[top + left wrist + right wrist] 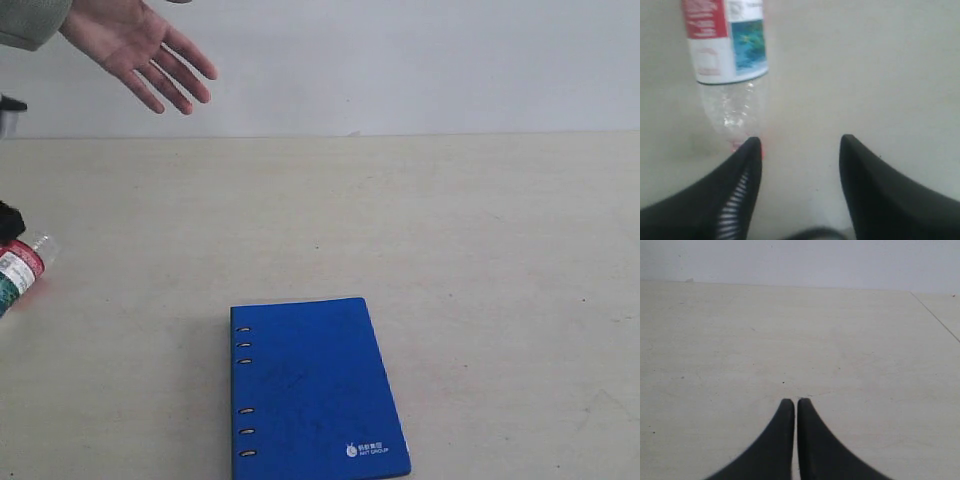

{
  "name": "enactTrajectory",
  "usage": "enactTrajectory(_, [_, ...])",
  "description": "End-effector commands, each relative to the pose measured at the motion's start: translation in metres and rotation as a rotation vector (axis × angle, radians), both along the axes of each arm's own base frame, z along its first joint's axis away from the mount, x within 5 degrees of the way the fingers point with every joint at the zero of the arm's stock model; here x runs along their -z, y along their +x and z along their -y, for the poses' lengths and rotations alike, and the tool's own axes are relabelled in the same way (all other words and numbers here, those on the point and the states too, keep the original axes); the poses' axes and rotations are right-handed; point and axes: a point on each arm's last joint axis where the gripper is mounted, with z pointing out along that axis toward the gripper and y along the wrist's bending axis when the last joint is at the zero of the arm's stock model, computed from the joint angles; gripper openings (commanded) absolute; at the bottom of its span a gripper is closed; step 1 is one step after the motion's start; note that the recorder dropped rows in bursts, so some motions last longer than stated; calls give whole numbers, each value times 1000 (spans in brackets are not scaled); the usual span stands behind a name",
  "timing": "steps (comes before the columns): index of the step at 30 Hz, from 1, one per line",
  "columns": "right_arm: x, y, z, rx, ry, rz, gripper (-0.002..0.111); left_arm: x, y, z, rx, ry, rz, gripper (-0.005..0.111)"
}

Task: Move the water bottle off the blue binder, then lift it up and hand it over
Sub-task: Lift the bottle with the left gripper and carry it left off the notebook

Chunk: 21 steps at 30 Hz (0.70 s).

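Observation:
The water bottle [20,265] shows at the far left edge of the exterior view, tilted, well apart from the blue binder [315,390], which lies flat near the table's front edge. In the left wrist view the water bottle [727,50] sits off to one side. Its clear neck end reaches one fingertip [752,150], where a bit of red shows. My left gripper [800,140] is open with only bare table between its fingers. My right gripper [795,401] is shut on nothing, over bare table.
A person's open hand [140,50] reaches in palm-up at the top left, above the table's far edge. A dark part of the left arm [8,220] pokes in just above the bottle. The pale table [450,250] spreads to the right.

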Motion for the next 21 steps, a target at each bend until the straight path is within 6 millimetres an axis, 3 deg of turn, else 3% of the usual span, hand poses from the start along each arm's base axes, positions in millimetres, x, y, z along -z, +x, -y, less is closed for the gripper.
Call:
enactTrajectory(1, [-2,0,0,-2,-3,8,0,58,-6,-19,-2,232,-190,62])
enactTrajectory(3, [-2,0,0,-2,-3,8,0,68,3,-34,-104,407,-119,65])
enactTrajectory(4, [-2,0,0,-2,-3,8,0,71,6,-39,-112,407,-95,65])
enactTrajectory(11, [-2,0,0,-2,-3,8,0,81,24,-47,-142,40,36,65])
enactTrajectory(17, [-2,0,0,-2,-3,8,0,95,26,-75,-254,-37,38,65])
enactTrajectory(21, [-2,0,0,-2,-3,8,0,112,23,-73,-242,-77,-52,64])
